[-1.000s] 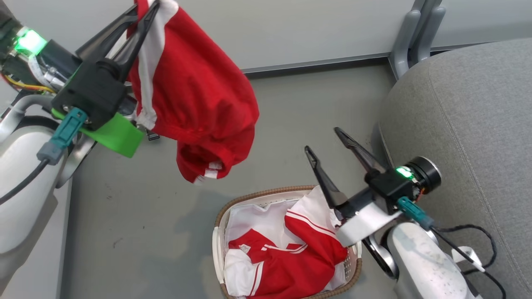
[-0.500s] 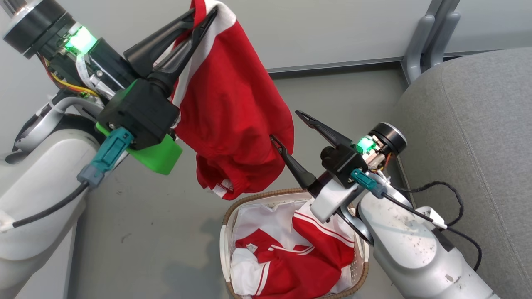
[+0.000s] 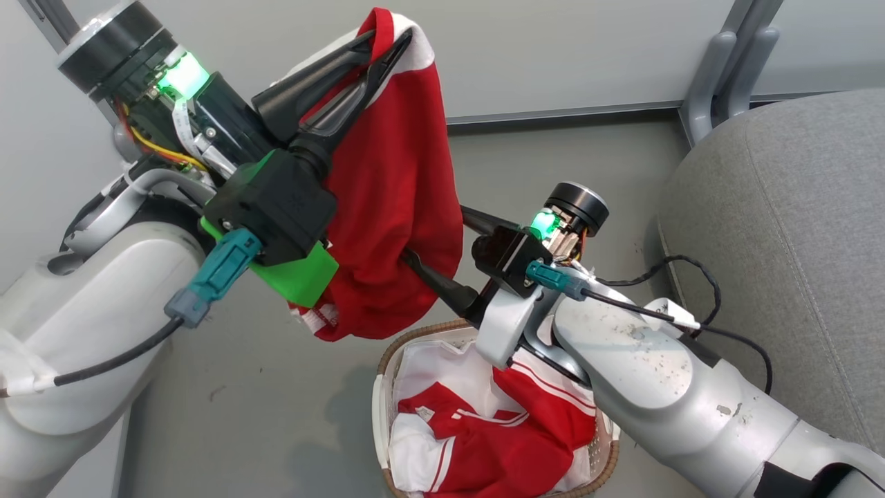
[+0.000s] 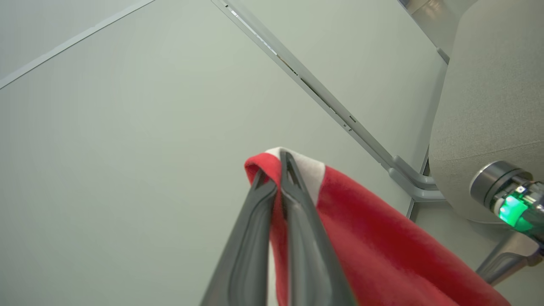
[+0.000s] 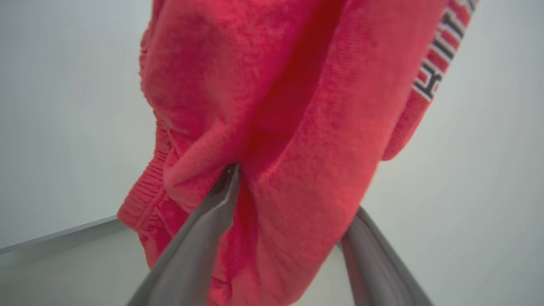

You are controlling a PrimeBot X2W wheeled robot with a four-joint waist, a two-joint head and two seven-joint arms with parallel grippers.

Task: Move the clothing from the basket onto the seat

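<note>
The left gripper (image 4: pixel 274 165) is pinching the red garment (image 3: pixel 394 180), dangling it. The right gripper (image 5: pixel 295 189) is straddling it, fingers wide.

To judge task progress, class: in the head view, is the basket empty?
No, red-and-white clothing lies bunched inside the basket.

Both forearms are rounded pale grey shells; the right forearm (image 3: pixel 643 373) is speckled with dark scuffs. Each wrist carries a boxy black block (image 3: pixel 273 204), a glowing green light (image 3: pixel 181 75) and a teal connector (image 3: pixel 218 270) feeding a black cable (image 3: pixel 114 360). The left wrist adds a bright green bracket (image 3: pixel 304 280) and exposed red and yellow wires (image 3: pixel 155 149). The left gripper (image 4: pixel 274 163) has long, dark, tapering fingers (image 4: pixel 299 238).
</note>
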